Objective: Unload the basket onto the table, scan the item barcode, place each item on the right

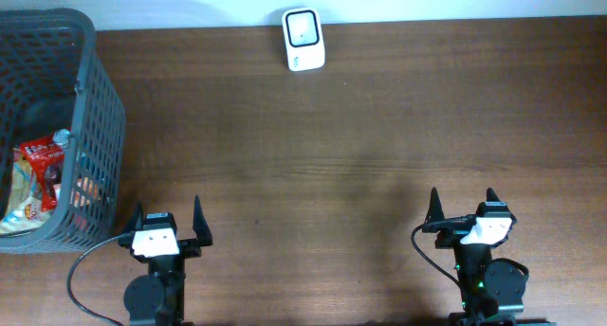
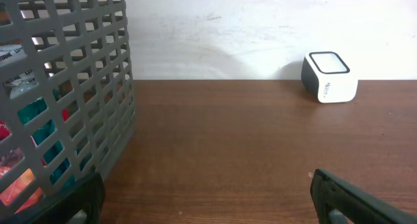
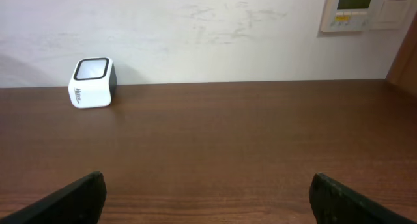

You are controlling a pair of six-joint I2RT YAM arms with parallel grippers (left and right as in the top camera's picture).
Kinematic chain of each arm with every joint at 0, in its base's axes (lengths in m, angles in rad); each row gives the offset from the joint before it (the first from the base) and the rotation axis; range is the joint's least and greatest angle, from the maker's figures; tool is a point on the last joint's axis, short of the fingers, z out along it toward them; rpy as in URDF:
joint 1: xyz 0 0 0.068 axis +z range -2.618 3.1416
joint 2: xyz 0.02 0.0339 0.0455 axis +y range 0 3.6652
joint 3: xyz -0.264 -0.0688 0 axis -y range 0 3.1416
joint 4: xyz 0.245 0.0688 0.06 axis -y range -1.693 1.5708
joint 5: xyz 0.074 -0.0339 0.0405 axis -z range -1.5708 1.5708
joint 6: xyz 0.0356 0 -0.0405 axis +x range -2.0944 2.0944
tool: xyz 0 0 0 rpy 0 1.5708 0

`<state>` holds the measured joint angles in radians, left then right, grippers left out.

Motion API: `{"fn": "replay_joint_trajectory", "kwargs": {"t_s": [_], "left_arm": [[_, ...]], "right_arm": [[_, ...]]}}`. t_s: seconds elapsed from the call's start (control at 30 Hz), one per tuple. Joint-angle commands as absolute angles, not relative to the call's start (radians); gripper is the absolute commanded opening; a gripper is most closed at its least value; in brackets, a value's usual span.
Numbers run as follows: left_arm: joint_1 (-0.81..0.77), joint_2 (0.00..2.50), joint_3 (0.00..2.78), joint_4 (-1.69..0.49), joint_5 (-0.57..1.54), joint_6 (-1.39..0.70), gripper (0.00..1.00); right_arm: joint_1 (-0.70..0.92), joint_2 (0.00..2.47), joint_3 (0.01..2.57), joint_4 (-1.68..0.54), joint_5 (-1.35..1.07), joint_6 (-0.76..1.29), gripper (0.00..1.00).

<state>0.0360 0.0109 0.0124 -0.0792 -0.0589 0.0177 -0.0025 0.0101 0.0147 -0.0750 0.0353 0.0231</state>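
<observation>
**Two grippers idling open, item sitting in the basket**

I'm holding both sets of jaws wide apart with nothing between them. My left gripper (image 1: 168, 217) is hovering at lower left of the overhead frame, just right of the basket (image 1: 104, 108). My right gripper (image 1: 463, 208) is hovering at lower right over bare table (image 1: 332, 146).

I'm taking the red packet (image 1: 40, 160) as the likely item. It is lying inside the basket at the left edge of the frame, on top of other packets (image 1: 24, 208) and close to the basket's right wall. The scanner (image 1: 303, 39) is sitting at top centre against the wall, well apart from the basket and from both grippers.

Handling, as a judgement: I'm expecting a light, soft film pouch, crinkly and a bit slippery, that will flex rather than hold its shape. I'm planning on pinching a flat sealed edge or an upper corner, not the puffy middle, and coming in from above since the basket walls are blocking the sides.

Orientation: the packet's long axis is running roughly top to bottom in the overhead view, tilted slightly, with its printed red face pointing up. I can't tell where the barcode is; it's too small or hidden. The scanner's window is facing up, leaning towards the table's near side.
</observation>
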Motion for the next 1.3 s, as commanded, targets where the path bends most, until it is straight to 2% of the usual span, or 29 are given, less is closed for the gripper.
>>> {"fn": "replay_joint_trajectory", "kwargs": {"t_s": [0.0, 0.3, 0.37, 0.4, 0.47, 0.53, 0.6, 0.7, 0.73, 0.77, 0.8, 0.83, 0.87, 0.93, 0.97, 1.0, 1.03, 1.1, 1.17, 1.27], "left_arm": [[0.036, 0.006, 0.010, -0.083, -0.048, 0.008, 0.99], [0.036, 0.006, 0.010, -0.066, -0.045, 0.007, 0.99], [0.036, 0.006, 0.010, -0.038, 0.130, 0.007, 0.99], [0.036, 0.006, 0.010, 0.025, 0.282, 0.007, 0.99], [0.036, 0.006, 0.010, 0.310, 0.529, 0.007, 0.99], [0.036, 0.006, 0.015, 0.606, 0.558, -0.012, 0.99], [0.036, 0.007, 0.078, 0.633, 0.554, -0.012, 0.99], [0.036, 0.093, 0.329, 0.373, 0.484, 0.026, 0.99], [0.036, 0.146, 0.429, 0.233, 0.450, 0.043, 0.99], [0.036, 0.258, 0.603, -0.028, 0.422, 0.042, 0.99], [0.035, 0.334, 0.700, -0.150, 0.451, 0.043, 0.99], [0.036, 0.487, 0.860, -0.262, 0.637, 0.042, 0.99], [0.036, 0.564, 0.925, -0.265, 0.781, 0.045, 0.99], [0.036, 0.676, 1.024, -0.268, 0.784, 0.060, 0.99], [0.036, 0.746, 1.108, -0.341, 0.725, 0.030, 0.99], [0.036, 0.866, 1.271, -0.542, 0.620, 0.023, 0.99], [0.036, 1.037, 1.499, -0.834, 0.514, 0.023, 0.99], [0.036, 1.228, 1.726, -1.025, 0.500, 0.023, 0.99], [0.036, 1.315, 1.814, -1.036, 0.461, 0.060, 0.99], [0.121, 1.466, 2.060, -1.193, 0.086, -0.054, 0.99]], "right_arm": [[-0.007, 0.004, 0.006, -0.078, 0.034, 0.027, 0.98], [-0.007, 0.004, 0.006, -0.078, 0.034, 0.027, 0.98], [-0.007, 0.004, 0.006, -0.078, 0.034, 0.027, 0.98], [-0.007, 0.004, 0.006, -0.078, 0.034, 0.027, 0.98], [-0.007, 0.004, 0.006, -0.078, 0.034, 0.027, 0.98], [-0.007, 0.004, 0.006, -0.078, 0.034, 0.027, 0.98], [-0.007, 0.004, 0.006, -0.078, 0.034, 0.027, 0.99], [-0.007, 0.004, 0.006, -0.078, 0.034, 0.027, 0.98], [-0.007, 0.004, 0.006, -0.078, 0.034, 0.027, 0.98], [-0.007, 0.004, 0.006, -0.078, 0.034, 0.027, 0.98], [-0.007, 0.004, 0.006, -0.078, 0.034, 0.027, 0.98], [-0.007, 0.004, 0.006, -0.078, 0.034, 0.027, 0.98], [-0.007, 0.004, 0.006, -0.078, 0.034, 0.027, 0.98], [-0.007, 0.004, 0.006, -0.078, 0.034, 0.027, 0.98], [-0.007, 0.004, 0.006, -0.078, 0.034, 0.027, 0.98], [-0.007, 0.004, 0.006, -0.078, 0.034, 0.027, 0.98], [-0.007, 0.004, 0.006, -0.078, 0.034, 0.027, 0.99], [-0.007, 0.004, 0.006, -0.078, 0.034, 0.027, 0.98], [-0.007, 0.004, 0.006, -0.078, 0.034, 0.027, 0.98], [-0.007, 0.004, 0.006, -0.078, 0.034, 0.027, 0.98]]}}
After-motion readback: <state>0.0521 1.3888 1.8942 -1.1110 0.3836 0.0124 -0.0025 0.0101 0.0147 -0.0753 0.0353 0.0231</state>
